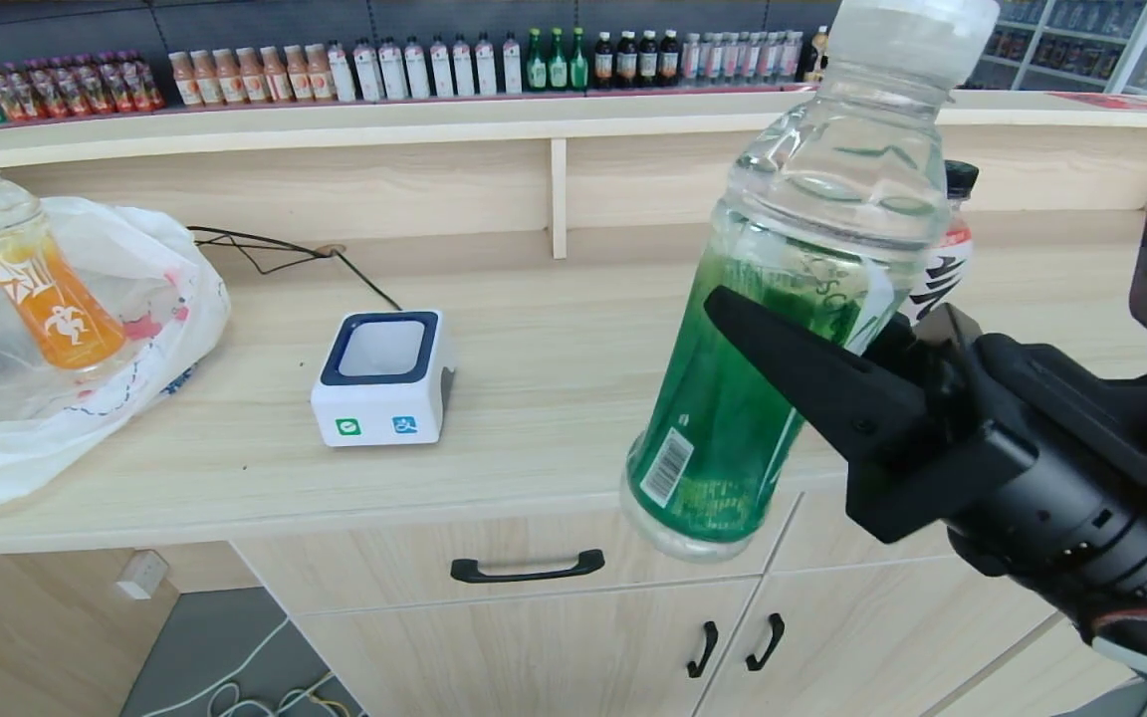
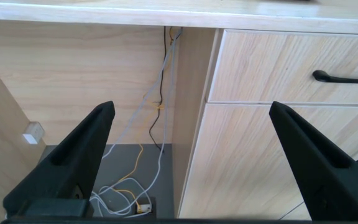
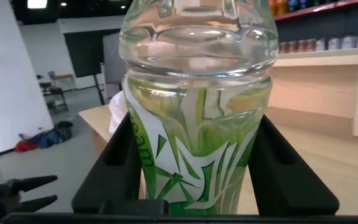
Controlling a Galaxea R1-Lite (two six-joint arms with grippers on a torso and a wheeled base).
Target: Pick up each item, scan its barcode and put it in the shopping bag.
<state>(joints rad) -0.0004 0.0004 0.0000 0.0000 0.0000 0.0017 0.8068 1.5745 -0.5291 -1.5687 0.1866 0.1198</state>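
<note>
Bottle (image 3: 197, 124): clear, green label, clamped between the fingers (image 3: 114, 167).
Fingers: black, pressed to both its sides.
Desk (image 3: 331, 157): pale wood, beyond the fingers.

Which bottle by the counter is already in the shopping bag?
The orange bottle, standing in the white bag. The green bottle is held in the air by the right end effector.

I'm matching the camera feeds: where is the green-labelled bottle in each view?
Head view: green-labelled bottle, right of centre, tilted, clamped in the right gripper.
Right wrist view: centre, close up, between that gripper's fingers.
Left wrist view: faces the cabinet front below the counter instead.
Shared landmark: the wooden counter.
</note>
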